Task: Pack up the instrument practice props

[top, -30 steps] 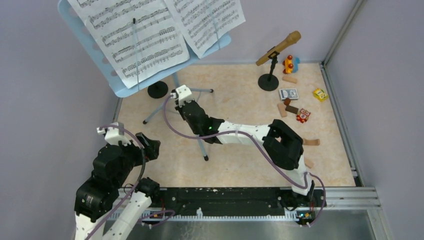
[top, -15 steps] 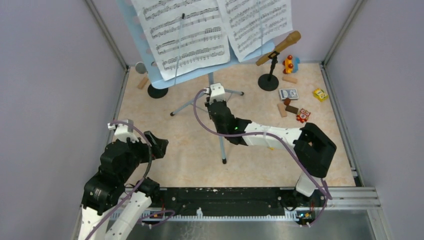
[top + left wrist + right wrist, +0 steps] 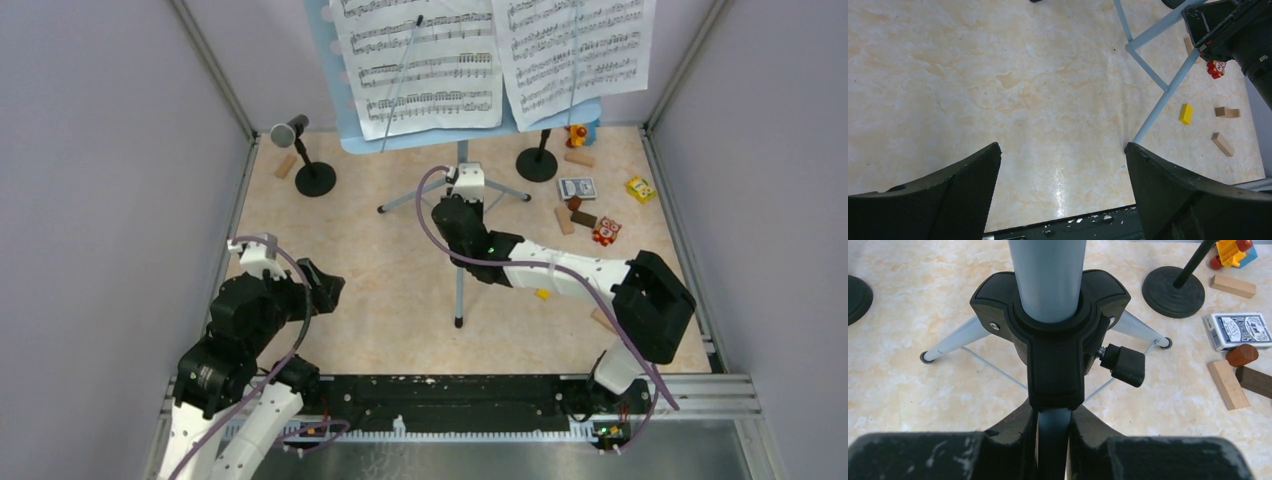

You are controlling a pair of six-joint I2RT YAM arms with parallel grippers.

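The light blue music desk (image 3: 344, 120) carries two white music sheets (image 3: 420, 60) on grey tripod legs (image 3: 459, 290). My right gripper (image 3: 461, 213) is shut on one tripod leg just below the black hub (image 3: 1055, 330); its fingers (image 3: 1013, 432) clamp the leg in the right wrist view. A black microphone (image 3: 289, 131) leans on its round-based holder (image 3: 315, 180) at the back left. A second holder base (image 3: 537, 165) stands at the back right; the gold microphone is hidden behind the sheets. My left gripper (image 3: 325, 290) is open and empty over bare floor (image 3: 1063, 150).
A box of playing cards (image 3: 577, 187), wooden blocks (image 3: 565, 221) and colourful toys (image 3: 606, 231) lie at the back right. A yellow block (image 3: 542, 294) lies by my right arm. Purple walls close in three sides; a black rail (image 3: 450, 390) runs along the near edge.
My right gripper has carried the music stand to the right, from back left to centre. The black microphone is uncovered; the gold one is now hidden. My left gripper shifted slightly right.
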